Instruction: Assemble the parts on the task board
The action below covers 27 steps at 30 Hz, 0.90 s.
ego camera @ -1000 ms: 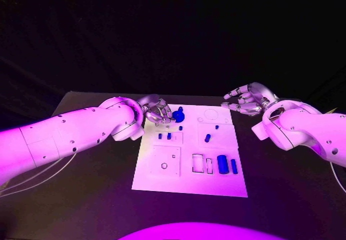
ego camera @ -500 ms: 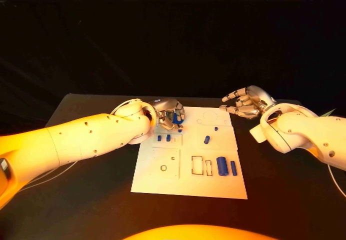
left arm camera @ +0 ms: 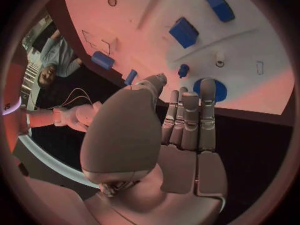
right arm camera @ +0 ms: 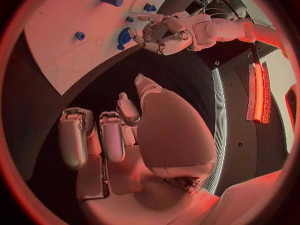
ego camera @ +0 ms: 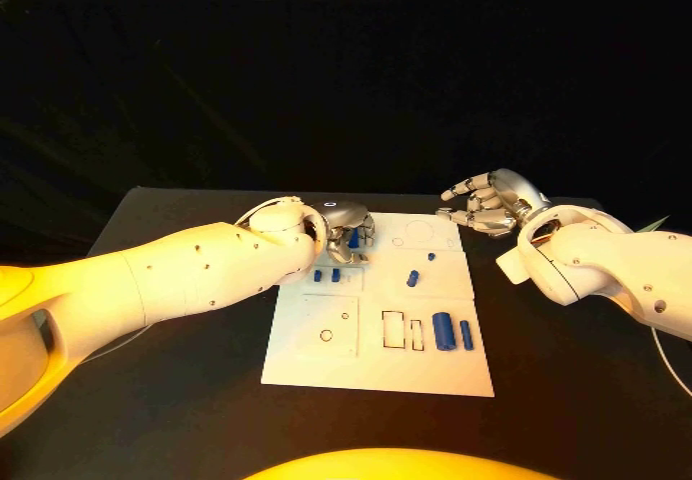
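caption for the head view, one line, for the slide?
Left robot hand works over a blue part at the task board's far corner; right robot hand hovers empty beside the board.

Black table, dark backdrop

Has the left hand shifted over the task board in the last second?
Yes. The left hand has moved rightward over the task board, from its far left edge to above the round blue part near the far left corner.

parts lie on the task board — mid-table — between both arms.
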Tool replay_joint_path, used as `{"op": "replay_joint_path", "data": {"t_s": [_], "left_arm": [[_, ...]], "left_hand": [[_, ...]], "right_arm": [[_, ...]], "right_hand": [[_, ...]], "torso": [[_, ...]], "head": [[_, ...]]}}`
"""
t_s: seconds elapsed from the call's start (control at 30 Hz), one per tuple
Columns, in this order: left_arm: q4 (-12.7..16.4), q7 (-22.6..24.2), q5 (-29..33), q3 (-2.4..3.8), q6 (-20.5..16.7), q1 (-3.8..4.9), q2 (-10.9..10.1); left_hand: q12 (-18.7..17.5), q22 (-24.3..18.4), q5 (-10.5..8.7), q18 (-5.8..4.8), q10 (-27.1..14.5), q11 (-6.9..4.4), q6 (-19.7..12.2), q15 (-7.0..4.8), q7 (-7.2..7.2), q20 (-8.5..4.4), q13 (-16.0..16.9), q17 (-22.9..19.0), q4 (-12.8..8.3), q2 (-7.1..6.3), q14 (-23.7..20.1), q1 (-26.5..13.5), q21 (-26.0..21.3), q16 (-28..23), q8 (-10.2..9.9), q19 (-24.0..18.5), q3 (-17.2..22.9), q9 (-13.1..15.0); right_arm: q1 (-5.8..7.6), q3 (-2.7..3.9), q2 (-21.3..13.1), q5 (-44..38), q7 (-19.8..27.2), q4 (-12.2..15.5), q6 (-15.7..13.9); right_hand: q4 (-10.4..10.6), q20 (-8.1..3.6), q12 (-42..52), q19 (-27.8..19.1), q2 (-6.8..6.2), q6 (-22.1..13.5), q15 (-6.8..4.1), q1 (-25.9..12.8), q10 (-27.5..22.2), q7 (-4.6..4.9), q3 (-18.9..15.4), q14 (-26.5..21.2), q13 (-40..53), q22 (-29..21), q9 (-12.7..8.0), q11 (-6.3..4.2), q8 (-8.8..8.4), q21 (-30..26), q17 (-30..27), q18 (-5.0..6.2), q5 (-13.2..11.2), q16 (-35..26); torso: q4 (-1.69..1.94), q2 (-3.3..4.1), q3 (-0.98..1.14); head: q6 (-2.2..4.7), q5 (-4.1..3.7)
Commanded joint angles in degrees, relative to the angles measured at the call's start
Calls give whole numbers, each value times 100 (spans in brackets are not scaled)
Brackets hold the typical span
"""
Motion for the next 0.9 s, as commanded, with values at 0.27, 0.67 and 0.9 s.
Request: {"op": "replay_joint_path", "data": {"t_s": [0.27, 0.67, 0.9], "left_arm": [[-115, -140, -220, 0, 435, 2, 94], [-283, -114, -169, 0, 572, -7, 180], [-369, -77, -135, 0, 577, -27, 233]], "left_hand": [[-56, 245, -11, -55, 122, -5, 173, 2, -12, -2, -90, 112, 13, 37, 112, 109, 234, 229, -52, 128, 43, -68], [-148, 623, -30, -113, 210, -8, 283, -7, -13, -9, -233, 250, -58, 106, 236, 255, 575, 488, -120, 315, 279, -160], [-169, 789, -36, -136, 293, -24, 364, -18, -12, -15, -288, 307, -100, 149, 297, 286, 726, 602, -125, 394, 392, -186]], "right_arm": [[-2, 1, 10, -2, 221, 19, -157], [-2, 1, 21, 13, 255, 28, -182], [-2, 1, 26, 14, 255, 38, -177]], "right_hand": [[-3, -66, -463, -23, -85, -68, -57, -33, -286, -9, 134, 252, -495, 642, -11, -19, 89, -562, 171, 157, 34, -238], [-7, -73, -622, -70, -100, -80, -63, -37, -382, -14, 170, 229, -668, 555, -12, -24, 110, -705, 77, 184, 35, -305], [-7, -73, -622, -70, -100, -80, -63, -37, -382, -14, 170, 229, -668, 555, -12, -24, 110, -705, 77, 184, 35, -305]], "torso": [[13, -6, -3], [11, -5, -8], [17, -4, -8]], "head": [[-36, -19], [-51, -34], [-63, -44]]}}
